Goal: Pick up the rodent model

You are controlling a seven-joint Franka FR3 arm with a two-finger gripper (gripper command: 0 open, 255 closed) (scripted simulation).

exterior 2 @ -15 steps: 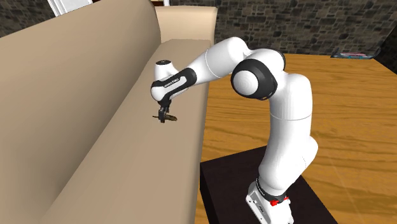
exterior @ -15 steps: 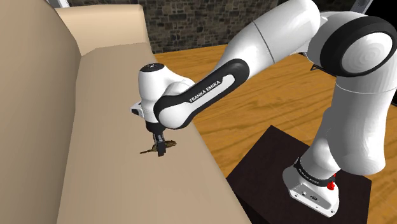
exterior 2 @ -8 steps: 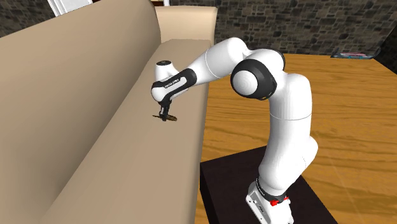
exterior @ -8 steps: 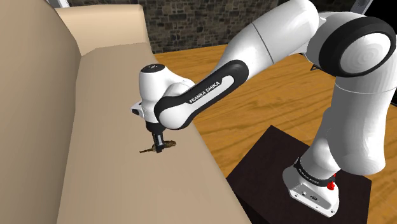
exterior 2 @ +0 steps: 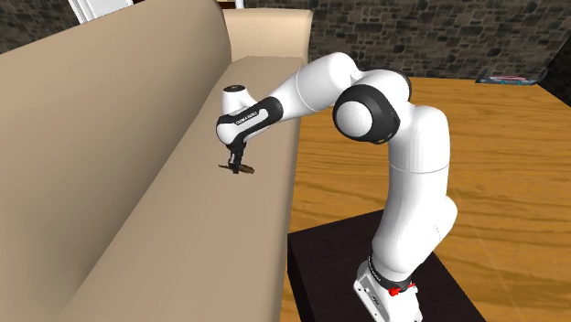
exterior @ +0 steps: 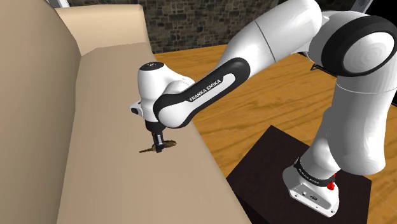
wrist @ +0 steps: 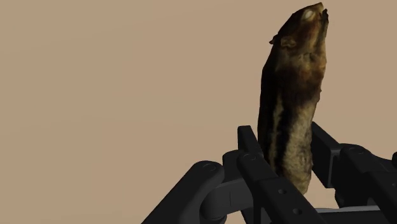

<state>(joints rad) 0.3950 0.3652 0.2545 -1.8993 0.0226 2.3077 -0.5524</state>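
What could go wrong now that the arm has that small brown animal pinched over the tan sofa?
1. The end effector clasps the rodent model near one end only. Most of its body sticks out past the fingers, so it might swivel or slip out during lifting.
2. The grasp is fairly close to the front edge of the sofa seat. If dropped, the model could tumble onto the wooden floor.

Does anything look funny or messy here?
Nothing is spilled or broken. The one funny sight is a brown striped rodent model, pinched by its back end in the black gripper, with its head sticking out over the plain beige sofa seat.
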